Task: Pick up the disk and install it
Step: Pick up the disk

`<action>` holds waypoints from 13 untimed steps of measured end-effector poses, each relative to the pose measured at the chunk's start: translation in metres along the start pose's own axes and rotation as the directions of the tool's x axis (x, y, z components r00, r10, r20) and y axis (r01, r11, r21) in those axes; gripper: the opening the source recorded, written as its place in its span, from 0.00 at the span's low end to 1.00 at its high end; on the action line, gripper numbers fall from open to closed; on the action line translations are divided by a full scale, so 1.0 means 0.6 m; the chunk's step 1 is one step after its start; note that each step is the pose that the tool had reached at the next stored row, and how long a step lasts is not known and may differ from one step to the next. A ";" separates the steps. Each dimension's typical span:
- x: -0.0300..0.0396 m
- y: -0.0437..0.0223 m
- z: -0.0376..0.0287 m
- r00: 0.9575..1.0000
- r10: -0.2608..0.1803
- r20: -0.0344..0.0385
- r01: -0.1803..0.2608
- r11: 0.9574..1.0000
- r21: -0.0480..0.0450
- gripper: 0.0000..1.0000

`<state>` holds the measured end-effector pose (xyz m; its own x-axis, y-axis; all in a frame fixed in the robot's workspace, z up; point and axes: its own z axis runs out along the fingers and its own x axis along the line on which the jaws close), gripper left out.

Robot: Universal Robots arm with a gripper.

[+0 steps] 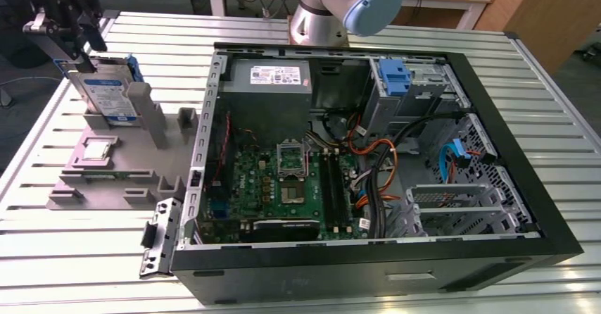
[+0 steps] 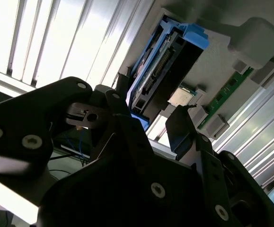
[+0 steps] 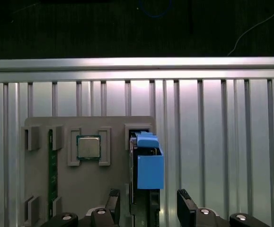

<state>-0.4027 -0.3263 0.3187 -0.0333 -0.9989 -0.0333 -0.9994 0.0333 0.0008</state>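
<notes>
The disk [image 1: 110, 94], silver with a blue-and-white label and a blue bracket, stands on edge in a slot of the grey holder [image 1: 131, 155] at the exterior view's left. My gripper [image 1: 77, 55] hangs right over its upper end. In the first wrist view, the disk's blue bracket [image 3: 149, 166] lies between the two black fingers [image 3: 186, 205], and a gap shows on each side, so my gripper [image 3: 148, 208] is open around it. The second wrist view gives the disk's connector edge [image 2: 153, 80] between the spread fingers of the gripper [image 2: 148, 106].
The holder also carries a square processor chip [image 3: 88, 147] and a green memory stick [image 3: 53, 165]. The open computer case [image 1: 526, 187] fills the exterior view's middle and right, with a blue-tabbed drive bay [image 1: 399, 78] at its far corner. The arm's base [image 1: 324, 18] stands behind the case on the slatted table [image 1: 56, 272].
</notes>
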 end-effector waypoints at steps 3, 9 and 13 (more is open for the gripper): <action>0.000 0.000 0.004 1.000 0.000 0.000 0.000 1.000 0.000 0.59; 0.000 0.000 0.014 1.000 0.000 0.000 0.000 1.000 -0.003 0.59; 0.001 0.000 0.020 1.000 0.000 0.000 0.000 1.000 -0.006 0.59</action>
<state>-0.4027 -0.3263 0.3065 -0.0335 -0.9989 -0.0331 -0.9994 0.0333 0.0071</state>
